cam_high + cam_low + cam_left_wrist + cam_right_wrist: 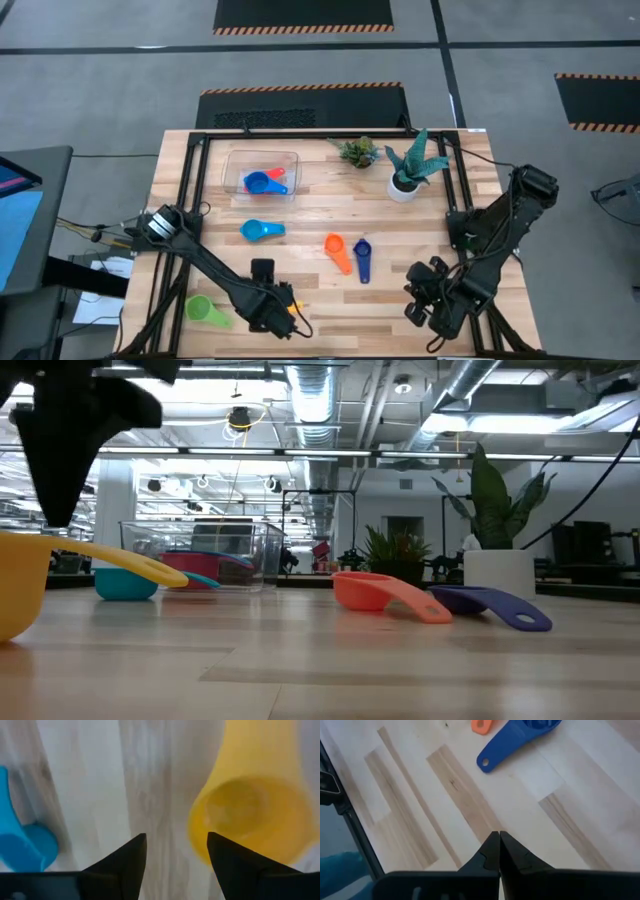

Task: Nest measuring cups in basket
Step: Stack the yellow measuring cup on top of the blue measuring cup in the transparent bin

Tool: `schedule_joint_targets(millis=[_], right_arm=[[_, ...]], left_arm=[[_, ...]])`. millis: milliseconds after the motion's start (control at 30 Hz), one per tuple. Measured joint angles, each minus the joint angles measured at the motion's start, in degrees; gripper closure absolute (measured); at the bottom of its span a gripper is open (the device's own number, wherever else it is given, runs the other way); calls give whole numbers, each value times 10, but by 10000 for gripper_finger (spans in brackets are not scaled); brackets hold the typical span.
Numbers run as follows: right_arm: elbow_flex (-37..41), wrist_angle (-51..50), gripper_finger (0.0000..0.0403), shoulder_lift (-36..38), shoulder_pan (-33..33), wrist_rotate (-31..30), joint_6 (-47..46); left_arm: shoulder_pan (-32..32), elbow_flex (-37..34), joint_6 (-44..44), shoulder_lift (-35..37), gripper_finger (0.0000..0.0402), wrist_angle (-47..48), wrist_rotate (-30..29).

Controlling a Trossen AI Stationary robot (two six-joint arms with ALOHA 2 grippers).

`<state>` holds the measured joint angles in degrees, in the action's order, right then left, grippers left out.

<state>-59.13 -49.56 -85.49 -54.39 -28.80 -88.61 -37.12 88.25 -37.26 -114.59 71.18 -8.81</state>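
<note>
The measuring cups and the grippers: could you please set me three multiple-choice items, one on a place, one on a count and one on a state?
1. Where does the green measuring cup lie?
A. in the basket
B. against the white plant pot
C. on the table, beside the left gripper

2. How many cups lie in the clear basket?
A. none
B. two
C. four

3. How does the right gripper stand?
A. shut, holding nothing
B. open
C. shut on a cup

Answers:
1 C, as the high view shows it on bare wood by that gripper.
2 B, only the blue cup and the red cup are inside.
3 A, its wrist view shows the fingers together over bare wood.
</note>
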Motion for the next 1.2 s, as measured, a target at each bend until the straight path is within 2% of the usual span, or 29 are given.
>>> schedule_joint_targets(millis=[167,367,467,567,600,667,767,900,967,1033,1200], right_arm=[[0,-2,385,0,0,0,0],[0,-5,387,0,1,0,0],[0,-12,389,0,2,0,0],[0,-14,389,0,4,0,0],[0,-14,389,0,6,0,0],[0,-14,386,0,10,0,0],[0,-19,386,0,20,0,4],[0,-33,389,0,32,0,5],[0,-38,389,0,37,0,6],[0,-40,388,0,41,0,6],[0,-40,382,0,42,0,6]], left_arm=[[0,-42,37,0,204,-32,23],[8,-94,60,0,214,-127,37],[19,-108,58,0,264,-139,38],[38,-107,61,1,364,-136,42],[47,-103,61,4,381,-132,44],[66,-79,76,3,392,-99,37],[95,-11,137,2,398,19,9],[136,101,228,2,400,194,-100],[167,131,276,21,400,175,-141],[205,132,325,60,401,159,-141],[318,118,333,147,401,192,-184]])
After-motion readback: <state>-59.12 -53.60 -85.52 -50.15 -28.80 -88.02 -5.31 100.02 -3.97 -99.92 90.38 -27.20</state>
